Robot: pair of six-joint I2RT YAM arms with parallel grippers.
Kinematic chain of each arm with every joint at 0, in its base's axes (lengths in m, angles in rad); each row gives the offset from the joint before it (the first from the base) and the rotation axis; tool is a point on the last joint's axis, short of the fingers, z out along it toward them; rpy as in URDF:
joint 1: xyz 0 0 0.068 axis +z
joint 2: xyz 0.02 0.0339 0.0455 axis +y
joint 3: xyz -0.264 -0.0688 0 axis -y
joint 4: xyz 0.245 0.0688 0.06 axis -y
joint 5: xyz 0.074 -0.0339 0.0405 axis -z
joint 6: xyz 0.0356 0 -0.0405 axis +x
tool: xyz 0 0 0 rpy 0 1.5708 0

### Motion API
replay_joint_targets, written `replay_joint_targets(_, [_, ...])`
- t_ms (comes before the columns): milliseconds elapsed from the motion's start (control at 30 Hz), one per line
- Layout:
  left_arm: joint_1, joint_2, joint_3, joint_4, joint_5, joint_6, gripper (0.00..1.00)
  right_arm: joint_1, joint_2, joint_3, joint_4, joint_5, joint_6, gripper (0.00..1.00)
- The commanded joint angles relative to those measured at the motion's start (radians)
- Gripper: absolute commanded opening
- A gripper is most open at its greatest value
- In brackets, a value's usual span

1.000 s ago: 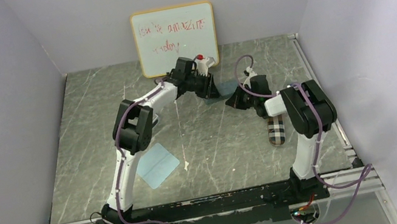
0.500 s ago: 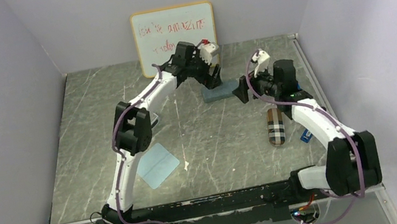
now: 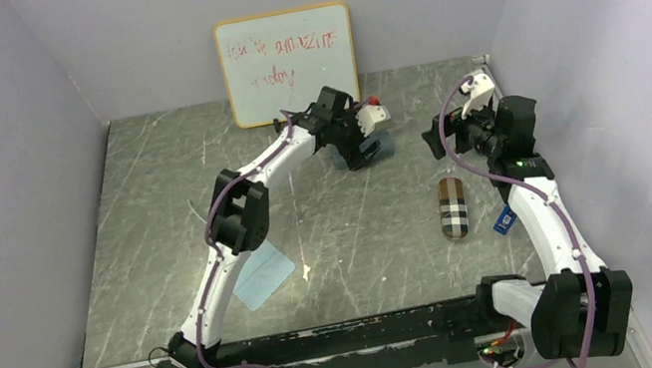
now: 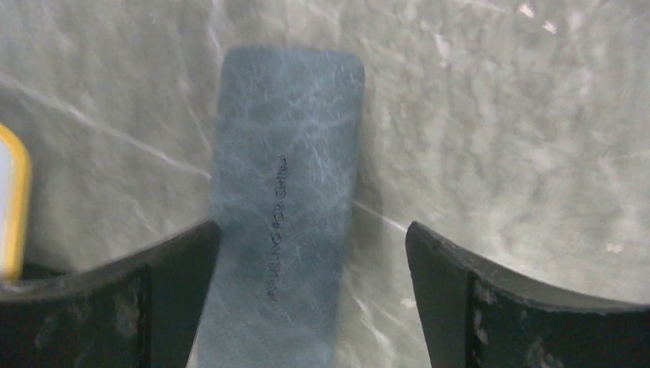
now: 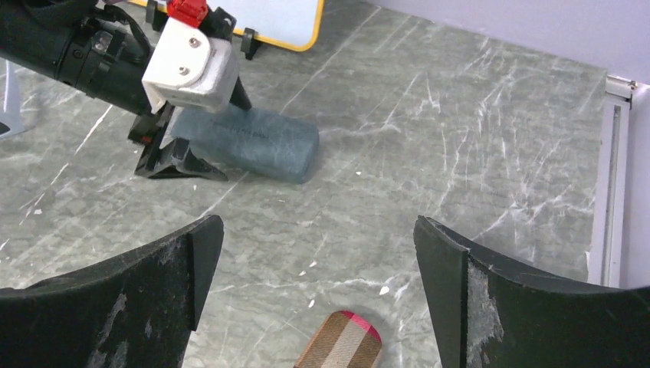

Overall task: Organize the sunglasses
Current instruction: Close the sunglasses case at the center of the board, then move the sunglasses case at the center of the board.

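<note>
No sunglasses show in any view. A grey-blue oblong case point(image 3: 374, 147) lies shut on the marble table, near the whiteboard. My left gripper point(image 3: 359, 151) hangs over it, open. In the left wrist view the case point(image 4: 287, 192) runs up between the fingers, hard against the left finger point(image 4: 165, 295) and apart from the right one. My left gripper point(image 4: 313, 238) grips nothing. My right gripper point(image 3: 436, 135) is open and empty, off to the right of the case. In the right wrist view my right gripper point(image 5: 318, 230) frames bare table, with the plaid case's tip point(image 5: 343, 345) below.
A plaid case point(image 3: 452, 207) lies right of centre. A light-blue cloth point(image 3: 259, 272) lies by the left arm's base link. A small blue item point(image 3: 505, 220) sits near the right rail point(image 5: 613, 176). The whiteboard point(image 3: 288, 64) stands against the back wall.
Both grippers have opened. The right arm drew back to the right, away from the grey-blue case. The left gripper turned in place over the case, which now lies uncovered.
</note>
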Motion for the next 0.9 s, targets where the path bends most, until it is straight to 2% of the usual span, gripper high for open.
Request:
replay_joint_targets(0, [0.014, 0.032, 0.039, -0.033, -0.026, 0.060, 0.96, -0.035, -0.015, -0.004, 0.026, -0.035, -0.006, 1.00])
replay_joint_targets(233, [0.029, 0.046, 0.023, 0.005, -0.032, 0.028, 0.86, -0.065, -0.014, -0.014, 0.037, -0.072, 0.014, 1.00])
replay_joint_targets(400, [0.037, 0.024, -0.017, 0.052, -0.046, 0.013, 0.88, -0.070, -0.007, -0.020, 0.039, -0.096, 0.021, 1.00])
replay_joint_targets(467, [0.037, 0.033, -0.010, 0.043, -0.059, 0.025, 0.82, -0.073, -0.007, -0.023, 0.039, -0.103, 0.025, 1.00])
replay_joint_targets(567, [0.043, 0.026, -0.029, 0.034, -0.058, 0.036, 0.64, -0.079, -0.007, -0.025, 0.039, -0.115, 0.030, 1.00])
replay_joint_targets(667, [0.051, -0.004, -0.083, 0.039, -0.053, 0.047, 0.51, -0.086, -0.007, -0.026, 0.039, -0.128, 0.034, 1.00])
replay_joint_targets(733, [0.058, -0.029, -0.117, 0.039, -0.052, 0.056, 0.47, -0.089, -0.009, -0.028, 0.039, -0.130, 0.035, 1.00])
replay_joint_targets(867, [0.079, -0.081, -0.188, 0.033, -0.039, 0.077, 0.47, -0.097, -0.010, -0.032, 0.052, -0.137, 0.038, 1.00])
